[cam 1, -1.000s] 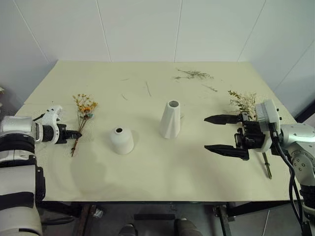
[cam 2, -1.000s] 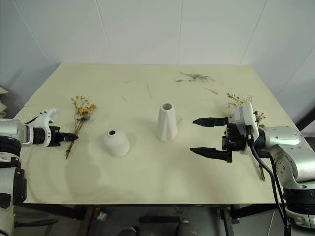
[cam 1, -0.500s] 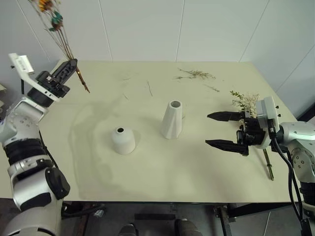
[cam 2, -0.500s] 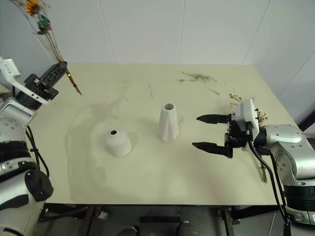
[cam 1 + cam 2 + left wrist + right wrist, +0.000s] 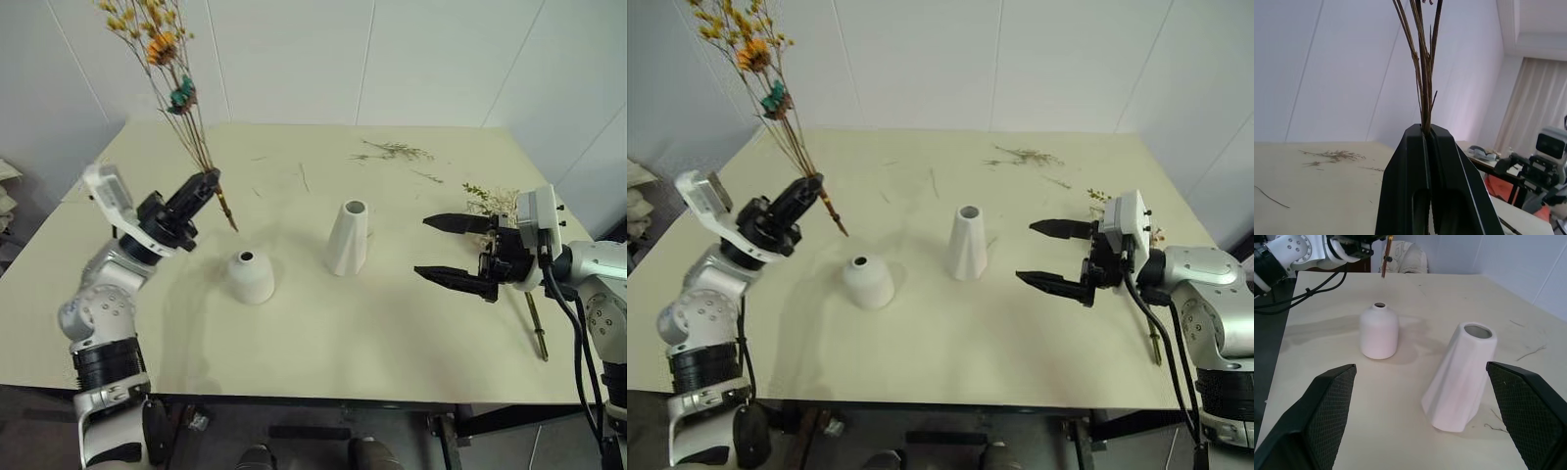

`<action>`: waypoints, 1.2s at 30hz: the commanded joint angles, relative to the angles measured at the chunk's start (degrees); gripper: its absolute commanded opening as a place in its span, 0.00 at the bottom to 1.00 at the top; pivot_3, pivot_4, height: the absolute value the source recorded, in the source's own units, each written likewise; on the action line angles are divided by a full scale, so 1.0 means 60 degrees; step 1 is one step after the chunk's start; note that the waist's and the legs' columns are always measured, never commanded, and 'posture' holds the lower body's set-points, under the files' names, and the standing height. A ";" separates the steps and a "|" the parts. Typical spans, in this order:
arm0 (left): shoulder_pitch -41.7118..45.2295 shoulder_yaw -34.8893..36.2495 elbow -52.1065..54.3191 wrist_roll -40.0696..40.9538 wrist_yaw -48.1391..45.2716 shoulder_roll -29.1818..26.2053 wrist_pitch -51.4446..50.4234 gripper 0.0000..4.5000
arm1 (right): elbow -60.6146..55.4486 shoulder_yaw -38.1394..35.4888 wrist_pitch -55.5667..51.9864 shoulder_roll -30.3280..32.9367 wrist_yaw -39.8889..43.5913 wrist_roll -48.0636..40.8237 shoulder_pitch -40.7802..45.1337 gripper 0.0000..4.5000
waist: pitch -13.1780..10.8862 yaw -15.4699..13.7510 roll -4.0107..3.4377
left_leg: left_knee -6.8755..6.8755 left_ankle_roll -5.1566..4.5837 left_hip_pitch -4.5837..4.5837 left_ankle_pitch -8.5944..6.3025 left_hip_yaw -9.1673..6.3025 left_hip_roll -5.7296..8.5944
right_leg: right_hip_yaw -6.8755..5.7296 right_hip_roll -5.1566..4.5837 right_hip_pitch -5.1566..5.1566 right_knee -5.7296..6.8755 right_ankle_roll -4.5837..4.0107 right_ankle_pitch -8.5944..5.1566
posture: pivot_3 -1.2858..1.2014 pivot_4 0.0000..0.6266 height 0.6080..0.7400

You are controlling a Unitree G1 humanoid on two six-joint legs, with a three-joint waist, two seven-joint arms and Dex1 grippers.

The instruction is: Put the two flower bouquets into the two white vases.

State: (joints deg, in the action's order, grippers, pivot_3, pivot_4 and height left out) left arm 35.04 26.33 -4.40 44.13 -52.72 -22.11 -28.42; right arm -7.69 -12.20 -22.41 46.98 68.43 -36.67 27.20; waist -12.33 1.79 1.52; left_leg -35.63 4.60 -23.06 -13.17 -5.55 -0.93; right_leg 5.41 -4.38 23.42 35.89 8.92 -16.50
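Left eye view: left gripper [image 5: 207,180] clamped tight on thin brown stems of yellow-orange blossom bouquet [image 5: 167,73], held upright above cream table [image 5: 294,333], at 10 o'clock from short squat white dome vase [image 5: 248,277]. Tall tapered white cone vase [image 5: 348,238] just at 2 o'clock of dome. Right gripper [image 5: 449,250] spread wide, holding nothing. Pale cream-green sprig bouquet [image 5: 490,201] lying behind it, at 3 o'clock from cone.

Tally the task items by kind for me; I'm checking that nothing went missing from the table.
White vases: 2, the squat dome vase and the tall cone vase.
Flower bouquets: 2, the yellow-orange bouquet and the cream-green bouquet.
Total: 4.
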 commanded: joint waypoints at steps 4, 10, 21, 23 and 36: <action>-0.0266 -0.0409 -0.0067 -0.0215 -0.0394 0.0110 0.1302 0.00 | -0.0419 -0.0451 0.0146 -0.0008 -0.0337 -0.0192 -0.0100 1.00 | 0.0000 -0.0018 0.0000 | -0.0002 -0.0001 0.0000 0.0001 -0.0001 0.0001 | 0.0000 0.0001 -0.0001 -0.0001 -0.0001 0.0001 | 0.52 0.24 1.00; -0.0578 -0.0697 -0.0268 -0.0466 -0.0709 -0.0163 0.1821 0.00 | -0.0668 -0.0553 0.0078 0.0004 -0.0603 -0.0326 -0.0304 1.00 | 0.0000 -0.0021 0.0000 | 0.0001 -0.0002 -0.0002 0.0000 -0.0001 0.0001 | 0.0000 0.0001 -0.0002 -0.0010 -0.0002 0.0001 | 0.52 0.24 1.00; -0.0835 -0.1073 -0.0951 -0.0927 -0.0954 -0.0060 0.2968 0.00 | -0.0946 -0.0578 0.0043 -0.0191 -0.1080 -0.0415 -0.0502 1.00 | 0.0000 -0.0031 0.0000 | 0.0002 -0.0003 -0.0002 0.0000 0.0000 0.0001 | 0.0000 0.0001 -0.0003 -0.0014 -0.0003 0.0001 | 0.52 0.24 1.00; -0.0800 -0.1129 -0.1016 -0.0966 -0.0907 -0.0001 0.3117 0.00 | -0.1011 -0.0557 0.0031 -0.0233 -0.1148 -0.0421 -0.0524 1.00 | 0.0000 -0.0032 0.0000 | 0.0004 -0.0003 -0.0002 0.0000 -0.0001 0.0001 | 0.0000 0.0001 -0.0003 -0.0015 -0.0003 0.0001 | 0.52 0.24 1.00; -0.1125 -0.1386 -0.1262 -0.1191 -0.1034 0.0091 0.3800 0.00 | -0.1258 -0.0514 -0.0003 -0.0433 -0.1474 -0.0470 -0.0617 1.00 | 0.0000 -0.0026 0.0000 | 0.0008 -0.0004 -0.0003 -0.0001 -0.0001 0.0000 | 0.0000 0.0001 -0.0003 -0.0023 -0.0003 0.0001 | 0.52 0.24 1.00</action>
State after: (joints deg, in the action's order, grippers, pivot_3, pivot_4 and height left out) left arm 28.59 17.91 -12.29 37.58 -58.42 -21.22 -7.23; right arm -13.39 -13.81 -22.59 44.49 60.20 -38.34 23.64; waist -12.33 1.63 1.52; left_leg -35.58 4.58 -23.08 -13.17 -5.55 -0.93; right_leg 5.41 -4.38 23.40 35.75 8.90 -16.50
